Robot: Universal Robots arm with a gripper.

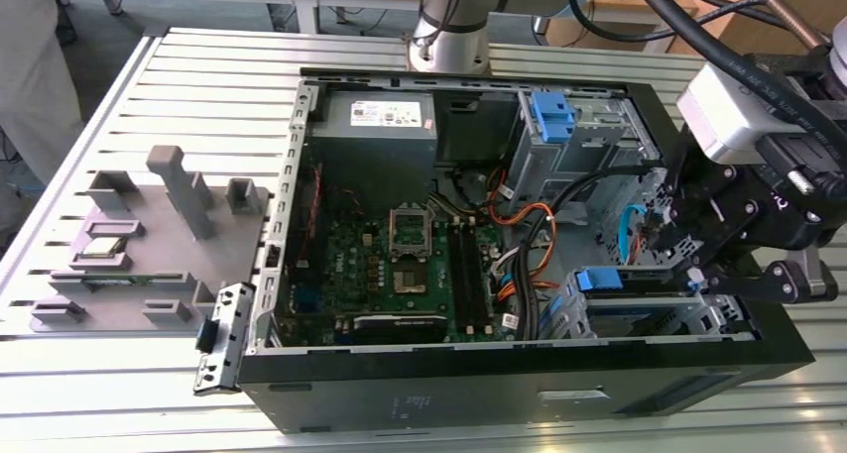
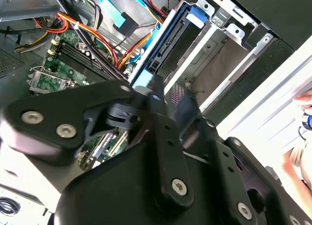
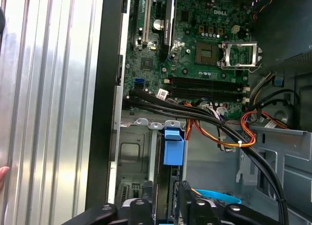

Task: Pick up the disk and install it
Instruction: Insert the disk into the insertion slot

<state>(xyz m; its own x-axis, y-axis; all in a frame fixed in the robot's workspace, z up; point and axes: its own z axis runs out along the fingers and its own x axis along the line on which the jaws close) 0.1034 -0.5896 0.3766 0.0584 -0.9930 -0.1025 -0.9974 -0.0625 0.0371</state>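
One slatted aluminium table (image 1: 119,394) carries one open black metal computer case (image 1: 530,398). One black gripper (image 3: 165,205) hangs over the case's drive cage; its jaws stand partly open. One flat disk in a blue plastic carrier (image 3: 174,147) stands on edge inside that cage.

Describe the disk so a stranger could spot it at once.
Find the open computer case on the slotted metal table. In its near corner at the exterior view's right stands a metal drive cage. The disk stands on edge in it, topped by a blue carrier tab; the other blue bracket sits farther back.
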